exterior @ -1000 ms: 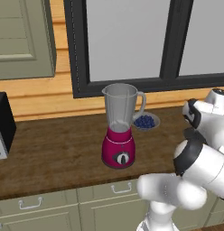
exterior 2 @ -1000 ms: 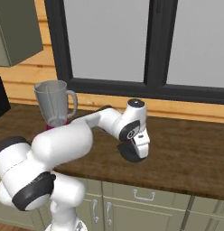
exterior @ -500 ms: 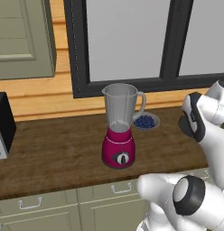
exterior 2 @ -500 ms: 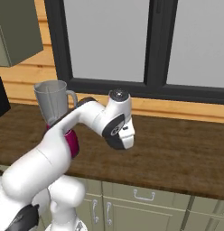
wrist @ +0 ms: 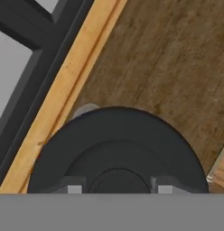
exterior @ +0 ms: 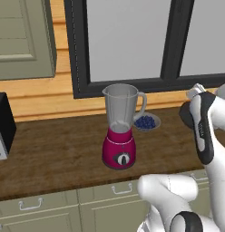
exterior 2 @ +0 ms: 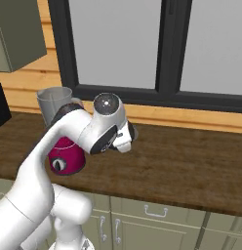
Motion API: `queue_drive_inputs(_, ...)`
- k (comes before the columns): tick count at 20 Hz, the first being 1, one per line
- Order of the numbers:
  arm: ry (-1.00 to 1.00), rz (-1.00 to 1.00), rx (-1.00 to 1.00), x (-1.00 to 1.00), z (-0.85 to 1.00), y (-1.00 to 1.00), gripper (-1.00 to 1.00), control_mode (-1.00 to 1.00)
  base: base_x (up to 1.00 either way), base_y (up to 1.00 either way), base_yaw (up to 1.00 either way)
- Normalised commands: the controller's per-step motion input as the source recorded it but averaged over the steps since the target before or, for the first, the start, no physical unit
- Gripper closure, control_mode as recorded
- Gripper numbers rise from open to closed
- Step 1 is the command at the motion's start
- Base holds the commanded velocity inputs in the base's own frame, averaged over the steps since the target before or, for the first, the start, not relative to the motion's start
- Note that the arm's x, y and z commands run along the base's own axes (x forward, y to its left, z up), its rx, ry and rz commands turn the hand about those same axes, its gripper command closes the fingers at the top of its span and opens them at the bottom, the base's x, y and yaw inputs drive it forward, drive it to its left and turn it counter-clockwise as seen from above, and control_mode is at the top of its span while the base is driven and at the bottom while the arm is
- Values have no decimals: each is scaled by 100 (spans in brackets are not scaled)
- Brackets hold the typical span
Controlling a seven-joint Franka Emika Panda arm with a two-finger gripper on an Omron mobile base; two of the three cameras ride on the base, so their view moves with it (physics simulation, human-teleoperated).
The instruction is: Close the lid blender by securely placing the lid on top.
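The blender point(exterior: 119, 131) stands mid-counter, its magenta base point(exterior: 119, 152) with a dark dial under a clear, open-topped jar point(exterior: 121, 105). In the right base view the jar point(exterior 2: 53, 100) rises behind my arm and the magenta base point(exterior 2: 66, 157) shows beneath it. My gripper point(wrist: 117, 187) is shut on the lid point(wrist: 117, 137), a dark round cap held above the wooden counter. From the left base view the lid point(exterior: 185, 116) hangs in my gripper point(exterior: 190, 112) to the right of the jar, at about the height of its lower half. The right base view puts the gripper point(exterior 2: 126, 139) beside the base.
A small bowl of blueberries point(exterior: 146, 122) sits just right of and behind the blender. A dark appliance point(exterior: 2, 124) stands at the counter's left end. A black-framed window point(exterior: 132, 41) and wooden wall strip run behind; an upper cabinet point(exterior: 23, 36) hangs at left.
My arm has swung leftwards along the counter towards the blender, carrying the lid with it. The blender and bowl have stayed put.
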Motion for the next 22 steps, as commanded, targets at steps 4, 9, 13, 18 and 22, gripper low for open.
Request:
queue_drive_inputs(4,-22,0,0,-34,80,39,100,-100,0,0,0)
queue_drive_inputs(9,-22,0,0,-33,84,43,100,-100,0,0,0)
queue_drive_inputs(13,-23,0,0,-25,92,42,100,-100,0,0,0)
queue_drive_inputs(18,-21,0,0,-16,91,35,100,-100,0,0,0)
queue_drive_inputs(22,-10,0,-2,-8,73,37,100,-100,0,0,0)
